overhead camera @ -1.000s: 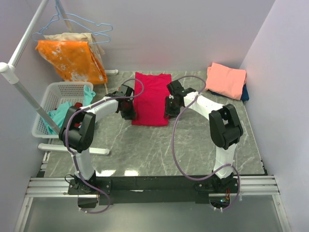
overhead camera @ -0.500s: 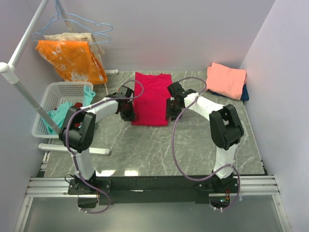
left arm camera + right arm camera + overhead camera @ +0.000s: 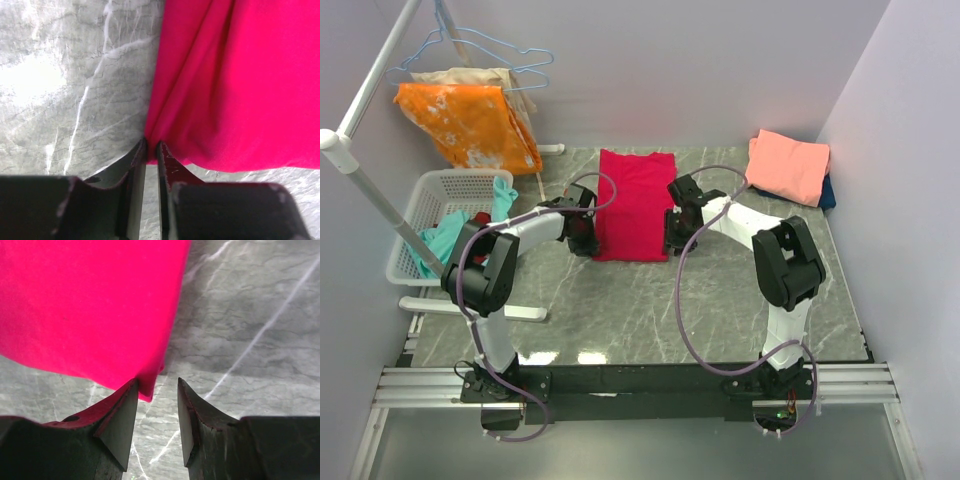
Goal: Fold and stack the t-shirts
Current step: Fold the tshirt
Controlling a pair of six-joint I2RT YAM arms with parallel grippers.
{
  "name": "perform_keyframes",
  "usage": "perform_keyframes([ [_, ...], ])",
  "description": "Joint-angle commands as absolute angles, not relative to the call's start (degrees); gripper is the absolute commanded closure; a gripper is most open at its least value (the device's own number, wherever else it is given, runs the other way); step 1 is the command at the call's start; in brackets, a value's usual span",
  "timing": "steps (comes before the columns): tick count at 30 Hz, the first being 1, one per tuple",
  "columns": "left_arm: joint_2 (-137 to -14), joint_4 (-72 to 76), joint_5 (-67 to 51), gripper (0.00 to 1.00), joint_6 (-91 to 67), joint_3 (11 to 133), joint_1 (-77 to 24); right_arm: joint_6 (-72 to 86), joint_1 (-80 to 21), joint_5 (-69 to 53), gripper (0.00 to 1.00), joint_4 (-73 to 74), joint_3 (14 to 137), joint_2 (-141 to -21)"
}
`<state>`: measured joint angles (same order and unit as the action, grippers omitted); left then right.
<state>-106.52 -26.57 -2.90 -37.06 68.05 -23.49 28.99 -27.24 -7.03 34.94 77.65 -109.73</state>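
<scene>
Crimson t-shirt, edge in left end effector

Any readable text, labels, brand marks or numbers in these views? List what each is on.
None can be read in any view.
crimson t-shirt: plain, no print or tag showing.
salmon-pink t-shirt: plain, folded, no print showing.
orange cloth: white blotches only, no lettering.
basket: no label visible.
</scene>
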Motion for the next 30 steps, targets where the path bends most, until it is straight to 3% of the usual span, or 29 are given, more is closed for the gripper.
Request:
perform_keyframes([
  [1, -103.8, -24.87, -4.74, 0.83, -36.65, 66.45, -23.55, 27.86, -27.16, -10.89, 0.56, 31.29, 76.73, -108.02],
  [8, -101.95, -22.68, -6.94, 0.85, -36.91, 64.87, -23.55, 26.98, -27.16, -13.8, 0.57, 28.22, 74.98, -108.46],
  [15, -101.78, -21.27, -8.69, 0.73, -37.0, 64.07, -23.38, 27.07, -26.89, -13.71, 0.58, 26.81, 73.21, -108.63],
  [17, -101.43, -20.83, -9.14, 0.73, -37.09, 63.72, -23.38, 27.16, -26.81, -13.62, 0.58, 26.72, 72.95, -108.81],
  [20, -101.25, -21.18, -8.88, 0.85, -36.92, 63.63, -23.38, 27.24, -26.89, -13.62, 0.6, 26.63, 72.51, -109.25],
  [22, -100.81, -22.14, -7.74, 0.99, -36.91, 63.81, -23.38, 27.42, -26.72, -13.19, 0.64, 26.63, 72.25, -109.42],
  [23, -100.46, -22.5, -7.04, 0.99, -37.0, 63.81, -23.38, 27.51, -26.72, -13.01, 0.68, 26.72, 72.25, -109.6],
  [24, -100.02, -22.85, -5.38, 0.99, -37.09, 63.55, -23.38, 27.6, -26.72, -12.83, 0.81, 27.07, 72.51, -109.95],
  [26, -98.35, -24.43, -3.44, 0.99, -37.7, 63.54, -23.38, 27.95, -26.72, -11.96, 0.96, 28.38, 73.47, -111.0],
  [30, -95.81, -26.72, -0.18, 0.99, -38.49, 63.72, -23.38, 28.39, -26.63, -10.46, 1.0, 29.35, 73.74, -111.27],
])
